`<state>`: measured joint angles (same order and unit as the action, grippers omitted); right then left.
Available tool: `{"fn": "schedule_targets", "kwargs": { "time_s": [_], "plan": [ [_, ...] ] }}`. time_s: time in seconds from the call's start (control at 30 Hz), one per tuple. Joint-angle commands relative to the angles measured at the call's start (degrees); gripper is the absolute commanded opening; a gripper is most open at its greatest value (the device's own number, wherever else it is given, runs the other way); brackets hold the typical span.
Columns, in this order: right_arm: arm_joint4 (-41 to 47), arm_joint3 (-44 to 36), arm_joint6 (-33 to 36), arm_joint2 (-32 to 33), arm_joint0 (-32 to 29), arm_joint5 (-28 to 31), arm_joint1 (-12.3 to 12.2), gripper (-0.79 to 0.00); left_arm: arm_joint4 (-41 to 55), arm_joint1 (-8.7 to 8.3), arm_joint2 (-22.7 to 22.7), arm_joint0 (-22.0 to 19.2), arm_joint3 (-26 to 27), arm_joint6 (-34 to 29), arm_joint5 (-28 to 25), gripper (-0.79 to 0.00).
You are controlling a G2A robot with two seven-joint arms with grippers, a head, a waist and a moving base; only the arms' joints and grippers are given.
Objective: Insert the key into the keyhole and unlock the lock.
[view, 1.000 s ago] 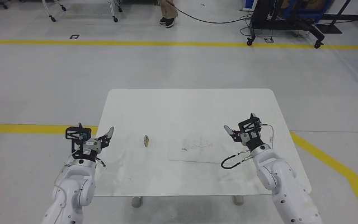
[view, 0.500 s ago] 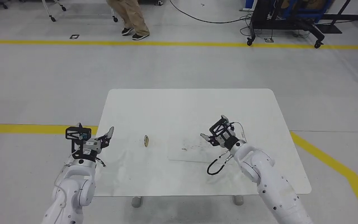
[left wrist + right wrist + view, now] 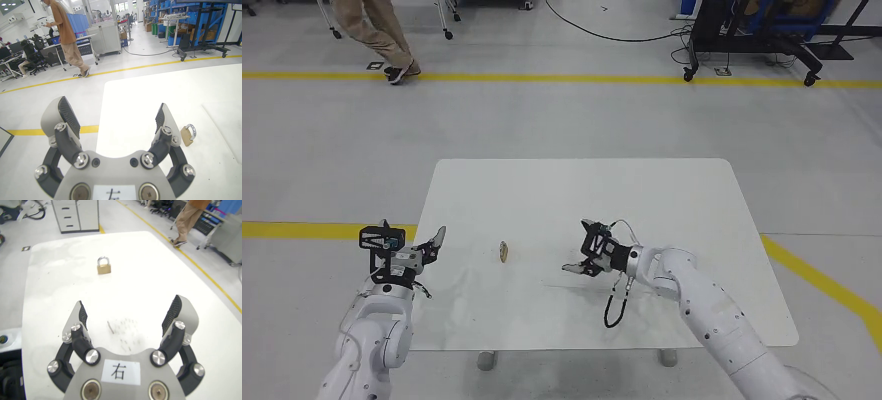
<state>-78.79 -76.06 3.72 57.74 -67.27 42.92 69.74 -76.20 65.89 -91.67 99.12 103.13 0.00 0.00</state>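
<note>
Padlock (image 3: 502,251) stands upright on the table (image 3: 642,190), broad side toward the right gripper (image 3: 129,303), spread and empty (sliver (image 3: 110,327) beneath, possibly the key); left gripper (image 3: 112,103), also spread, about equally near.

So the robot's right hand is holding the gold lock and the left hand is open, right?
Not quite. The right hand is open and holds nothing: the right wrist view shows the gold lock standing on the table, ahead of that hand and apart from it. The left hand is open, as you said.
</note>
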Motion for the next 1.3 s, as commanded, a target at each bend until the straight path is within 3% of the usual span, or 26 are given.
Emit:
{"fn": "schedule_targets", "kwargs": {
  "time_s": [0.0, 0.07, 0.17, 0.23, 0.3, 0.4, 0.53, 0.7, 1.0, 1.27],
  "plan": [
    [-0.43, 2.09, 2.22, -1.9, 1.9, 3.08, 0.3, -0.022, 0.0, 0.0, 0.0, 0.0, 0.0, 0.0, 0.0, 0.0],
    [-0.83, 3.54, 3.54, -3.76, 3.28, 4.37, 0.71, -0.111, 0.0, 0.0, 0.0, 0.0, 0.0, 0.0, 0.0, 0.0],
    [-1.34, 5.59, 5.21, -6.06, 4.8, 4.4, 1.33, -0.157, 0.0, 0.0, 0.0, 0.0, 0.0, 0.0, 0.0, 0.0],
    [-1.29, 6.92, 5.34, -7.02, 5.75, 3.95, 1.7, -0.274, 0.0, 0.0, 0.0, 0.0, 0.0, 0.0, 0.0, 0.0],
    [-1.65, 7.93, 5.31, -7.84, 6.48, 3.63, 1.97, -0.336, 0.0, 0.0, 0.0, 0.0, 0.0, 0.0, 0.0, 0.0],
    [-2.89, 8.77, 4.78, -8.6, 7.13, 3.14, 2.13, -0.511, 0.0, 0.0, 0.0, 0.0, 0.0, 0.0, 0.0, 0.0],
    [-4.92, 9.25, 5.0, -9.03, 7.58, 2.77, 2.05, -0.576, 0.0, 0.0, 0.0, 0.0, 0.0, 0.0, 0.0, 0.0],
    [-6.32, 9.0, 5.99, -9.36, 7.91, 2.35, 1.97, -0.785, 0.0, 0.0, 0.0, 0.0, 0.0, 0.0, 0.0, 0.0],
    [-9.24, 6.61, 2.98, -8.82, 6.97, -0.12, 1.45, -0.785, 0.0, 0.0, 0.0, 0.0, 0.0, 0.0, 0.0, 0.0],
    [-12.97, 5.73, -3.92, -7.72, 5.53, -1.67, 0.56, -0.785, 0.0, 0.0, 0.0, 0.0, 0.0, 0.0, 0.0, 0.0]
  ]
}}
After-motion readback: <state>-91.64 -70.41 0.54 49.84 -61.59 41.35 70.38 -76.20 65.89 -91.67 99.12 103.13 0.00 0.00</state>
